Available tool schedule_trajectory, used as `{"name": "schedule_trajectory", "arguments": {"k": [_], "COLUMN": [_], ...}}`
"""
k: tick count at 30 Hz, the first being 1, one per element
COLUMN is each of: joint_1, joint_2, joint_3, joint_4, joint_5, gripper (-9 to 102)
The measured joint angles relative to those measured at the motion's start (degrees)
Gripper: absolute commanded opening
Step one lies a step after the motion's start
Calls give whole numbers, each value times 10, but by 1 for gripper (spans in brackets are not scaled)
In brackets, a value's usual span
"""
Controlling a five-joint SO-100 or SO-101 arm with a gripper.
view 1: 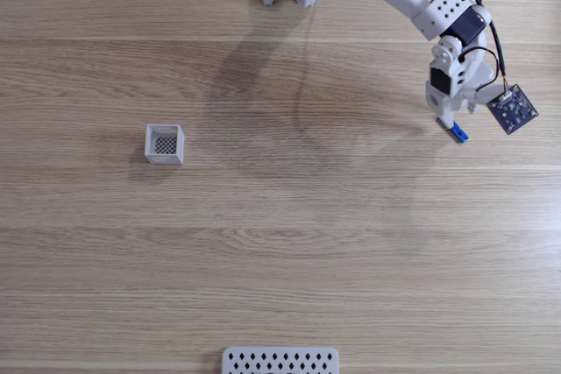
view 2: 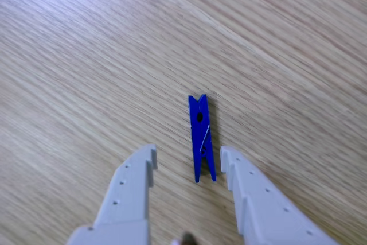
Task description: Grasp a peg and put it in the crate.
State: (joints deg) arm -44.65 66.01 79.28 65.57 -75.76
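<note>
Peg (view 2: 202, 139), bright blue, is lying flat on the wooden desk (view 2: 86, 55), its near end sitting between the tips of the tool (view 2: 188, 167), closer to the right finger in the other view. Tool is standing partly open and gripping nothing. In the fixed view the crate (view 1: 165, 144) is sitting well apart, far to the left. A sound grasp is likely calling for centring the peg between the fingers, lowering fully, then closing across its narrow sides.
</note>
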Motion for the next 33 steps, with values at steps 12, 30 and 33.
{"name": "schedule_trajectory", "arguments": {"k": [12,30,33], "joint_1": [0,53,114], "joint_2": [-47,164,280], "joint_3": [-3,204,293], "joint_4": [-27,-100,-181], "joint_5": [0,1,-4], "gripper": [17,-1,-1]}}
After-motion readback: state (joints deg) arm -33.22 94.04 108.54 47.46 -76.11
